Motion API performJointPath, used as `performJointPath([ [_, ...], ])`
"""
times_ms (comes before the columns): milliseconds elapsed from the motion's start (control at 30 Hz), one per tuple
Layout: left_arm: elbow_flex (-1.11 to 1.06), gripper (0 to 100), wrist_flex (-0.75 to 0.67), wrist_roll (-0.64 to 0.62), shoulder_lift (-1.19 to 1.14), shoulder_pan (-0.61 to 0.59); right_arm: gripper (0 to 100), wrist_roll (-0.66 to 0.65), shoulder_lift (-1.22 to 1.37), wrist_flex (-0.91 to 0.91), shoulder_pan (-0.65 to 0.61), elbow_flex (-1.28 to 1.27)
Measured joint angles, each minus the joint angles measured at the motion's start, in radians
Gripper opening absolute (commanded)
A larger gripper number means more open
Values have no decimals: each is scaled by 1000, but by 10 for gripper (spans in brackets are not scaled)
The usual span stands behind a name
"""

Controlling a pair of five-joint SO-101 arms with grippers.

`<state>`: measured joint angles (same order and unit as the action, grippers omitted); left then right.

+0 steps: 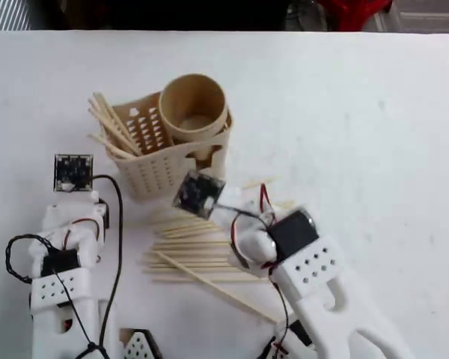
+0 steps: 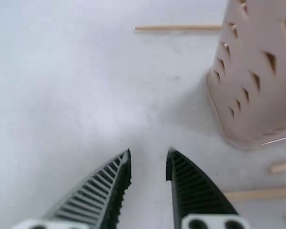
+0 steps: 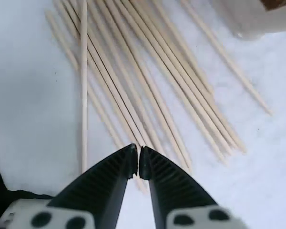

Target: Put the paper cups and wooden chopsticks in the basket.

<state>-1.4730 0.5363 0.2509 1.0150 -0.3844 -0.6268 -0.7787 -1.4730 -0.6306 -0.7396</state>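
While the left gripper [image 2: 148,160] rests slightly open beside the basket [image 2: 257,71], the right gripper [image 3: 137,156] — jaws pinched together, empty — hangs over the loose chopsticks [image 3: 133,81], likely poised to pick.

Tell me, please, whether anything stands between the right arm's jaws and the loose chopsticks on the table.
Nothing visible does. The right arm's jaws, shut, hang directly over the near ends of the loose chopsticks, with nothing in between. The basket stands beyond the pile, out of the path.
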Motion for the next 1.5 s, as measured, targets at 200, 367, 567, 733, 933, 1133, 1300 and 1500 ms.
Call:
performJointPath([
  [200, 0, 142, 0, 0, 0, 0, 26, -31, -61, 71, 0, -173],
  [367, 0, 142, 0, 0, 0, 0, 149, -17, -64, 124, -74, -242],
  [567, 0, 142, 0, 0, 0, 0, 160, 20, -55, 215, -224, -288],
  [733, 0, 142, 0, 0, 0, 0, 159, 80, 74, 387, -230, -361],
  [933, 0, 142, 0, 0, 0, 0, 159, 147, 221, 548, -236, -370],
  [1133, 0, 142, 0, 0, 0, 0, 125, 167, 319, 635, -232, -385],
  [1300, 0, 142, 0, 0, 0, 0, 45, 173, 394, 655, -224, -361],
  [1500, 0, 142, 0, 0, 0, 0, 95, 173, 371, 643, -169, -351],
])
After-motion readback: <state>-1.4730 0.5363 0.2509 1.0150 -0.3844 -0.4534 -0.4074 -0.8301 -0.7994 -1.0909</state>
